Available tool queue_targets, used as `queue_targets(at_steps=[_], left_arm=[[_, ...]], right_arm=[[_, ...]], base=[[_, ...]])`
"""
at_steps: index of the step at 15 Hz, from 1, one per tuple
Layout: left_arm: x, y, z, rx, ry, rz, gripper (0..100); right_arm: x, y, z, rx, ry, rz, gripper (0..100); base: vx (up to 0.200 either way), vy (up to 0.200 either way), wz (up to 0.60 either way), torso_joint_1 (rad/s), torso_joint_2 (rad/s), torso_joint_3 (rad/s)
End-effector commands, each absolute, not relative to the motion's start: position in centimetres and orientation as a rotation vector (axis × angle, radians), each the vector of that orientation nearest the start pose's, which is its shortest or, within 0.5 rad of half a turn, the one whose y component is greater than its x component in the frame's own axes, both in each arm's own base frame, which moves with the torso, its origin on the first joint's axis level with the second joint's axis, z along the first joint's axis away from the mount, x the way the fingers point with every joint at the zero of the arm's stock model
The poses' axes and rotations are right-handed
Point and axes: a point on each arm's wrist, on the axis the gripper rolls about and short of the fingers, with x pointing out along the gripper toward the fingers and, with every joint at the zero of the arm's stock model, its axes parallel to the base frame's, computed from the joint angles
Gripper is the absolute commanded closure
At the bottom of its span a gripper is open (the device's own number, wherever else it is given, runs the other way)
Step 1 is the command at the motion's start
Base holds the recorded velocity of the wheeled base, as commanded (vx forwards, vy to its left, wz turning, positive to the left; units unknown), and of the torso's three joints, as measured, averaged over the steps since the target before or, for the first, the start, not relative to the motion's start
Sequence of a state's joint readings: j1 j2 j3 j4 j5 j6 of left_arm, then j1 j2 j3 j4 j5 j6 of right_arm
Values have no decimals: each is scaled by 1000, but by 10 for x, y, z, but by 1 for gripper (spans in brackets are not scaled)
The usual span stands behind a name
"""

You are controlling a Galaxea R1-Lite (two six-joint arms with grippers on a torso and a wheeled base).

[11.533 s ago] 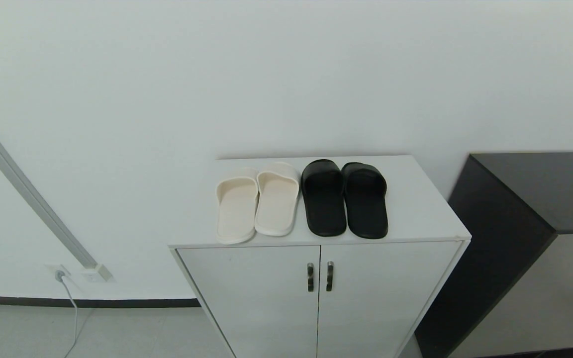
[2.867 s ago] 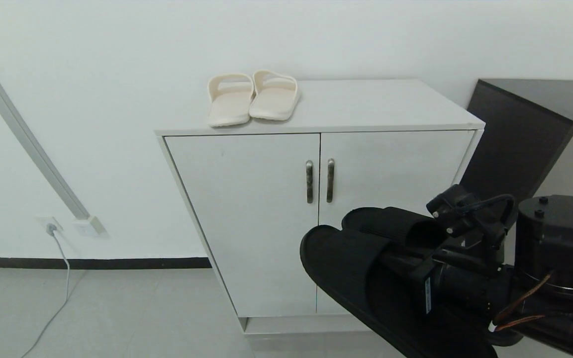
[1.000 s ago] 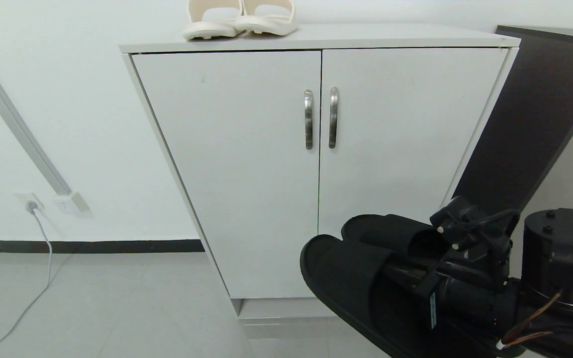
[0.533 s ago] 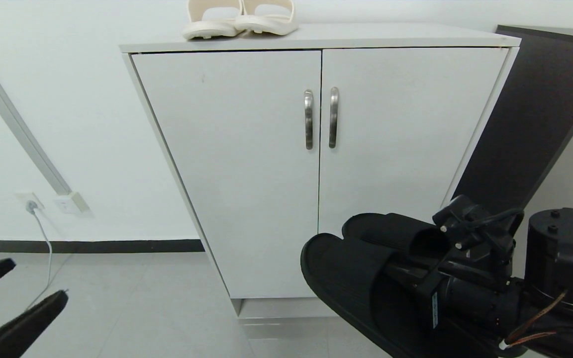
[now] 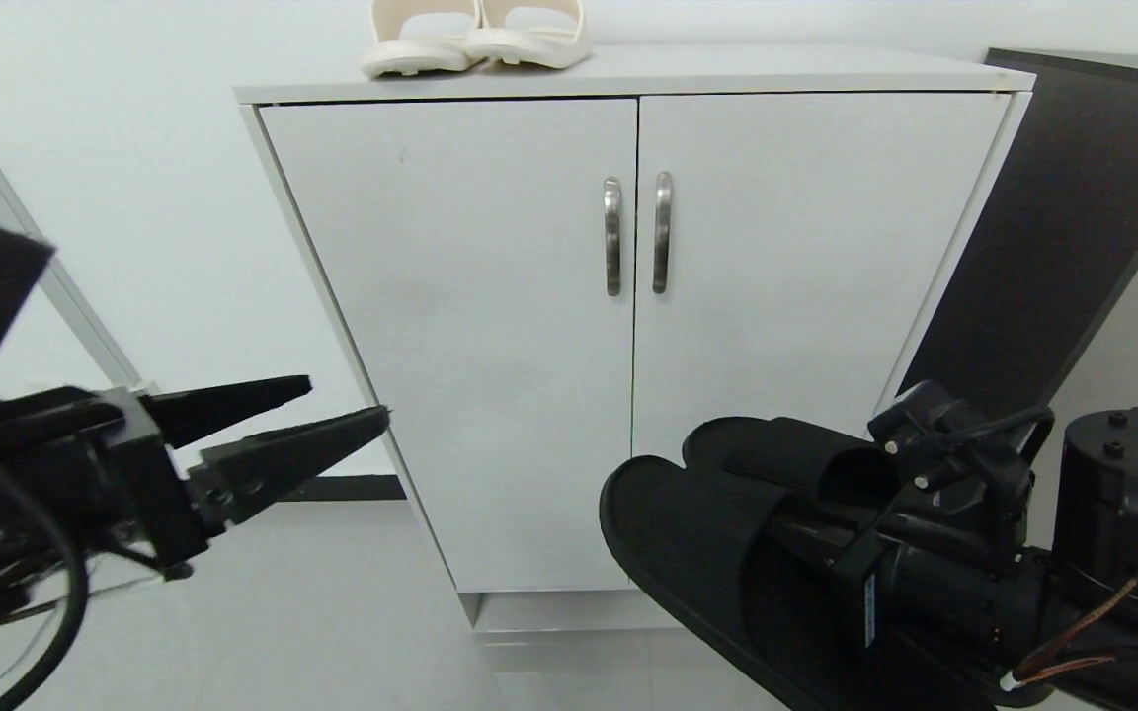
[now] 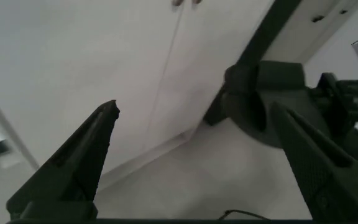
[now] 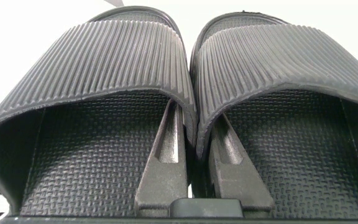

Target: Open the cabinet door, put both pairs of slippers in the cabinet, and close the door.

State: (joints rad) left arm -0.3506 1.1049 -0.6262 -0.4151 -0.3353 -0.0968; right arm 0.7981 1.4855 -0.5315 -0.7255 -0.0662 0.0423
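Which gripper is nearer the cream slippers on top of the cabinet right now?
Left. The left gripper, open, is low by the cabinet's left edge, below the cream slippers. The right gripper, shut on the black slippers, is lower, before the right door.

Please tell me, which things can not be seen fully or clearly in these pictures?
Cabinet inside: hidden in the head view by its two shut doors.
Cream slippers: cut off by the head view's upper edge.
Black slippers: heels covered there by the right gripper, one cut by the lower edge.
Door handles: blurred and cut by the edge in the left wrist view.
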Motion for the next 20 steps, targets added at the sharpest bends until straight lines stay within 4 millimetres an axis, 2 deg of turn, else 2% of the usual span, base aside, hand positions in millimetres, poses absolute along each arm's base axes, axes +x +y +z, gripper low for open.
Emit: queue_targets(at_steps=[1,3,9,13,15,18,20], left_arm=[[174,-96,253,-125,133,-798,0],[182,-115,263,-163,117,-865,0],[222,-170,265,-158,132,-1009,0],[244,-192,275,-164,100,-1078,0],[255,-202,274,-165,104,-1090,0],[262,-210,278,-198,106,-1108,0],[263,-212,280,-221,121,-1186,0]], right_arm=[[167,169,176,-59,232,723,100],[167,169,176,-56,230,723,100],[169,169,170,-65,254,725,100],[169,169,166,-60,255,748,100],[169,168,164,-60,258,751,100],[171,167,164,-57,261,741,100],[171,166,164,-54,261,752,100]], base=[[0,0,0,0,0,0],[0,0,0,0,0,0],[0,0,0,0,0,0],[0,0,0,0,0,0],[0,0,0,0,0,0],[0,0,0,0,0,0],[0,0,0,0,0,0]])
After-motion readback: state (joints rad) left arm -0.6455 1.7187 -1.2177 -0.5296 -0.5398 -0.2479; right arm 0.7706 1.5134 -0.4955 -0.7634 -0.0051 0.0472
